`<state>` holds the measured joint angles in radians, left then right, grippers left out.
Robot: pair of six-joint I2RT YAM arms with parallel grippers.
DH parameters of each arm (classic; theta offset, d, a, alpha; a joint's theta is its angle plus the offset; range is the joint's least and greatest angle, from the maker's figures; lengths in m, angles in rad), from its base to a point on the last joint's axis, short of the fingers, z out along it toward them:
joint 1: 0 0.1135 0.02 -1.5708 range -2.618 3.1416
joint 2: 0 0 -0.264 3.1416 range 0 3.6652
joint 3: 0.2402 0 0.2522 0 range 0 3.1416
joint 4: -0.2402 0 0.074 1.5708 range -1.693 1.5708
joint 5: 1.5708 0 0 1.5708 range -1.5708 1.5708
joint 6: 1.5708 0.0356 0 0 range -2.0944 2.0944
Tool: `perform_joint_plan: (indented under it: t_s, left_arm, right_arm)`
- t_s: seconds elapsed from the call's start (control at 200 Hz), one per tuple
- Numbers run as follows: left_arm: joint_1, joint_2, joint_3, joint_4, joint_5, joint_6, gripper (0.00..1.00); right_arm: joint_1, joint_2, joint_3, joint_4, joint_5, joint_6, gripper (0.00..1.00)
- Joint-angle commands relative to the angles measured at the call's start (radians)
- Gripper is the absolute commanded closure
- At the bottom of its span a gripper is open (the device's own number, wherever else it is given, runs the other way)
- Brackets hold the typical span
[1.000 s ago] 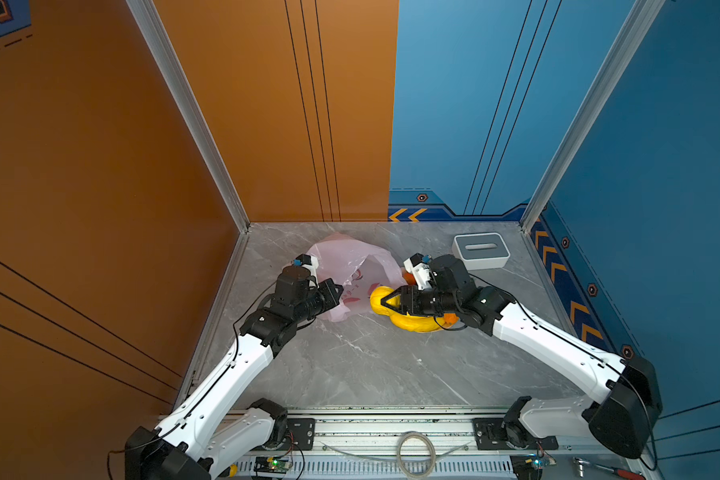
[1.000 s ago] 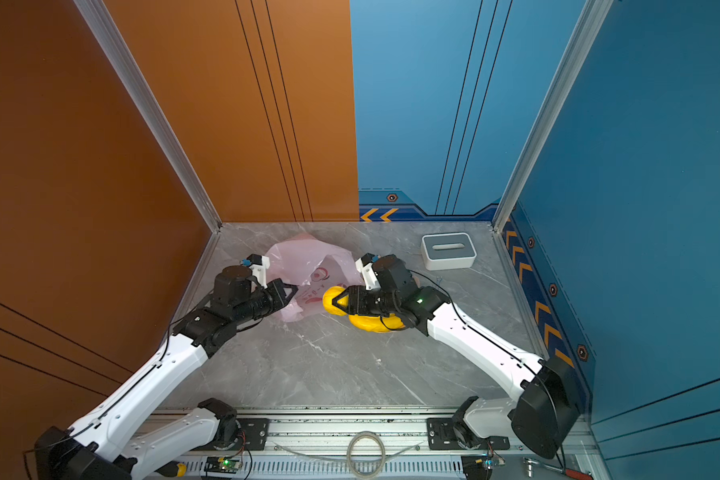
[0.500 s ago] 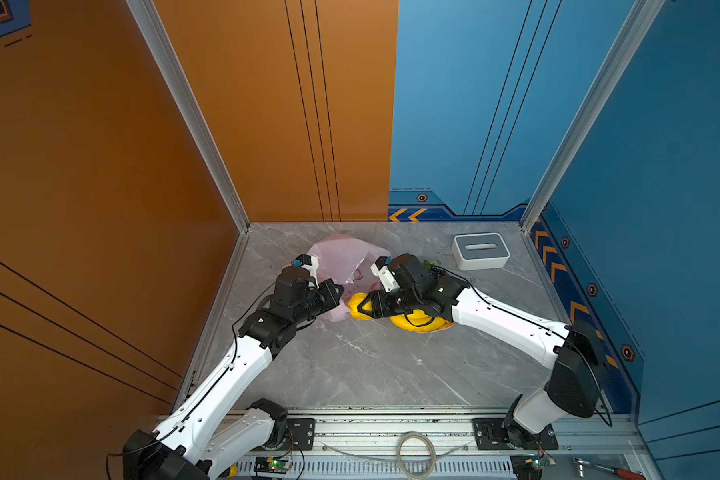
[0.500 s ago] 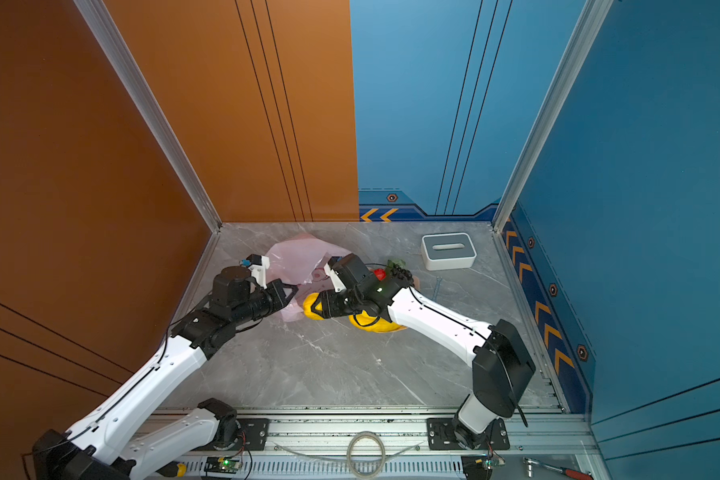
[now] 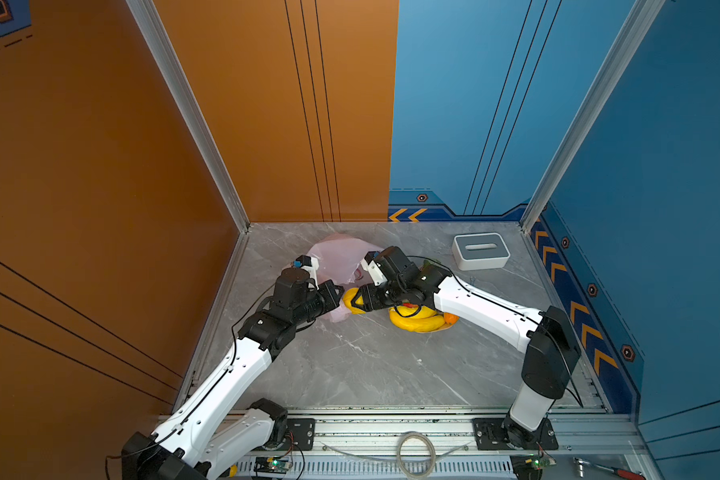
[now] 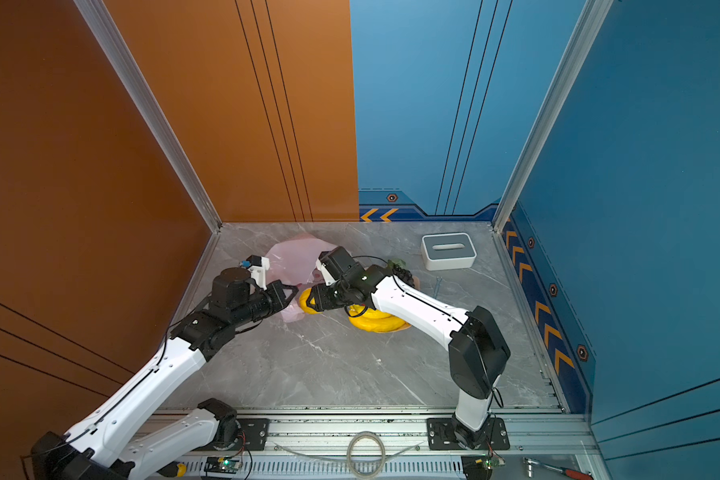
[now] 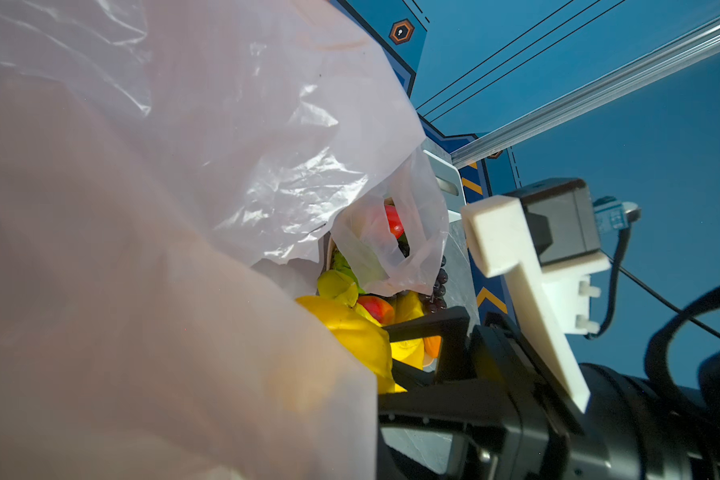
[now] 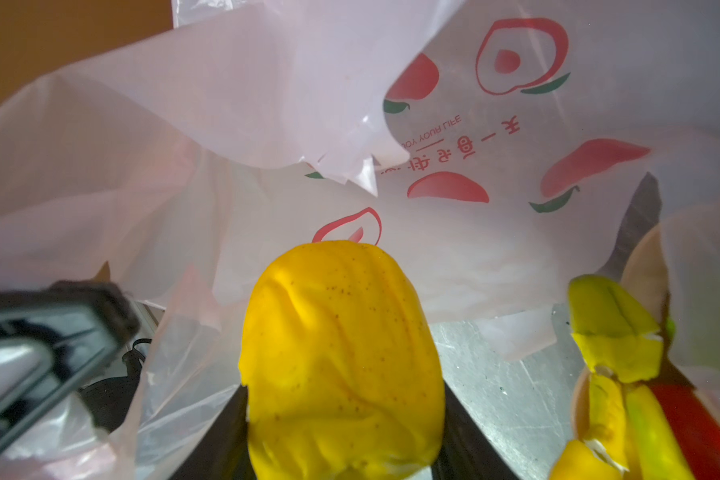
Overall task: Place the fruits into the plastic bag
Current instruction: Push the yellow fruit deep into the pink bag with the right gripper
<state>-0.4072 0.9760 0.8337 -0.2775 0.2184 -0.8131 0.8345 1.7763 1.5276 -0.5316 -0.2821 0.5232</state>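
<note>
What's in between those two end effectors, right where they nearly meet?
A yellow fruit, gripped by the right end effector, at the mouth of the plastic bag that the left end effector holds. Both top views show it.

The left gripper point(image 5: 336, 297) has its fingertips buried in the plastic bag point(image 5: 341, 259), whose film hangs as a pink blur across the left wrist view. In the right wrist view the frame edge cuts off the yellow fruit point(image 8: 341, 353), and the fingers point(image 8: 225, 440) of the right gripper point(image 8: 344, 415) show only as dark slivers. The right arm covers part of the bowl point(image 6: 406, 327).
</note>
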Motion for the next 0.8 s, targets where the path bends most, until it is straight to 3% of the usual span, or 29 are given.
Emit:
perform_joint_plan:
  t_s: [0.0, 0.541, 0.796]
  left_arm:
    - [-0.007, -0.024, -0.016, 0.02, 0.019, -0.004, 1.0]
    - [-0.019, -0.028, -0.025, 0.027, 0.019, -0.021, 1.0]
    - [-0.028, -0.024, -0.034, 0.043, 0.015, -0.032, 1.0]
  right_arm:
    - [-0.014, 0.032, 0.054, -0.043, 0.03, -0.023, 0.46]
    - [-0.014, 0.203, 0.204, -0.028, 0.112, 0.013, 0.46]
    - [-0.017, 0.197, 0.053, 0.292, 0.167, 0.232, 0.46]
